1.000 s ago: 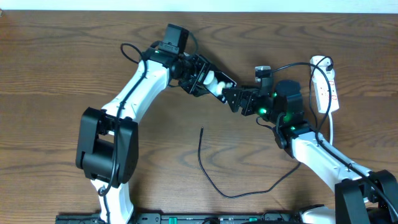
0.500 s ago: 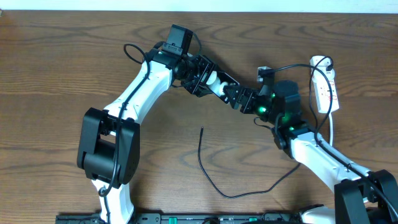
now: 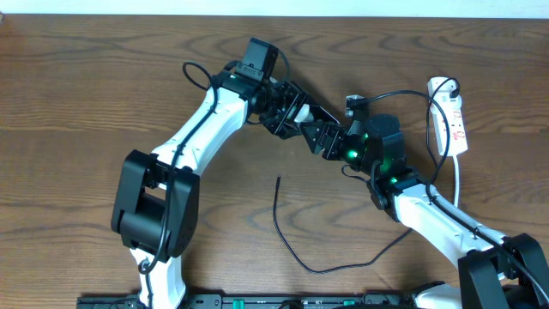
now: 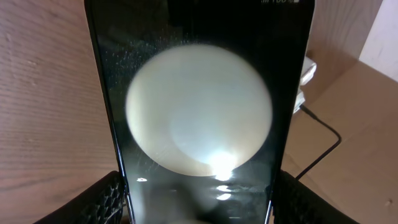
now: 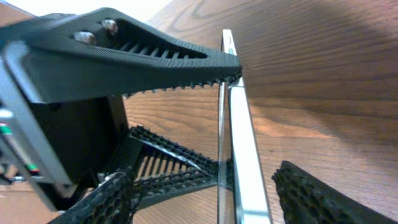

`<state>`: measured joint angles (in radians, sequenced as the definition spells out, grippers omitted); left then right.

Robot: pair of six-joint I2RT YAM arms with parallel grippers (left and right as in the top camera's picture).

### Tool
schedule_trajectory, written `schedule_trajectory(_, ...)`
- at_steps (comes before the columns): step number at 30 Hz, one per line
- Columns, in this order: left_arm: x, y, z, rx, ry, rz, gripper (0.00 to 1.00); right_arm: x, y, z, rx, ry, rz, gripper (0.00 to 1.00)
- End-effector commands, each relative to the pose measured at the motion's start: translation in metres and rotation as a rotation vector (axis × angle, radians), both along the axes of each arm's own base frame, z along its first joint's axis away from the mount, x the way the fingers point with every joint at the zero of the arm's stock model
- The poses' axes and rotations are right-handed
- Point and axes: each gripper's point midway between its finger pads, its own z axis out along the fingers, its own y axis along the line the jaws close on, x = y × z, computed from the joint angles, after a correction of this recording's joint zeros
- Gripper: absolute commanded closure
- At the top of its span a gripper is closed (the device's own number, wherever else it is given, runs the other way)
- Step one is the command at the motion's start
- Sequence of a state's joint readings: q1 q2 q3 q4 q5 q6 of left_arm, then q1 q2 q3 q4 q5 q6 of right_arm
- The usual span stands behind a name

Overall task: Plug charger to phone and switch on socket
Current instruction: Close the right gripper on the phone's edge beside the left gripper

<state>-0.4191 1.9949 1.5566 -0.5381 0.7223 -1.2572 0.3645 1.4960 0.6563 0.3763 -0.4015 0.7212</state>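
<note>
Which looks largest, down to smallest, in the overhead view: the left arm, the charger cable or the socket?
1. left arm, largest
2. charger cable, thin but far-reaching
3. socket, smallest
The arm stands nearer the camera, yet its lead is clear.

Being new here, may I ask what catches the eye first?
Both arms meet mid-table: the left pincer grips the phone, its white circle filling the left wrist view, with the right pincer open around its edge. The charger lies loose nearby; the socket sits far right.
</note>
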Motion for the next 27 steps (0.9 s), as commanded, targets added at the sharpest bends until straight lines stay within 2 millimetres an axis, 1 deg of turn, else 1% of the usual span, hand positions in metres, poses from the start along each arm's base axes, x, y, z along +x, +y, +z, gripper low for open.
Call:
schedule_trajectory(1,-0.0001,-0.0092,0.0207,-0.024,-0.047,-0.017,0.93,0.0030,-0.0003,0.0001,-0.015,-0.004,-0.015,0.34)
schedule_trajectory(4,-0.0021,-0.0117,0.0207,-0.025,-0.046,-0.024,0.93,0.0030,-0.0003,0.0001,-0.015,-0.004,-0.015,0.38)
schedule_trajectory(9,-0.0034,-0.0134,0.0207,-0.025,-0.046,-0.028,0.93,0.0032,-0.0009,-0.0005,-0.018,-0.002,-0.019,0.49)
schedule_trajectory(17,-0.0034,-0.0134,0.0207,-0.025,-0.046,-0.028,0.93,0.0037,-0.0018,-0.0011,-0.021,-0.002,-0.024,0.58)
schedule_trajectory(22,-0.0035,-0.0135,0.0207,-0.025,-0.046,-0.028,0.92,0.0032,-0.0024,-0.0028,-0.024,0.005,-0.026,0.66)
schedule_trajectory(27,-0.0034,-0.0134,0.0207,-0.025,-0.047,-0.028,0.93,0.0032,-0.0024,-0.0028,-0.024,0.005,-0.026,0.69)
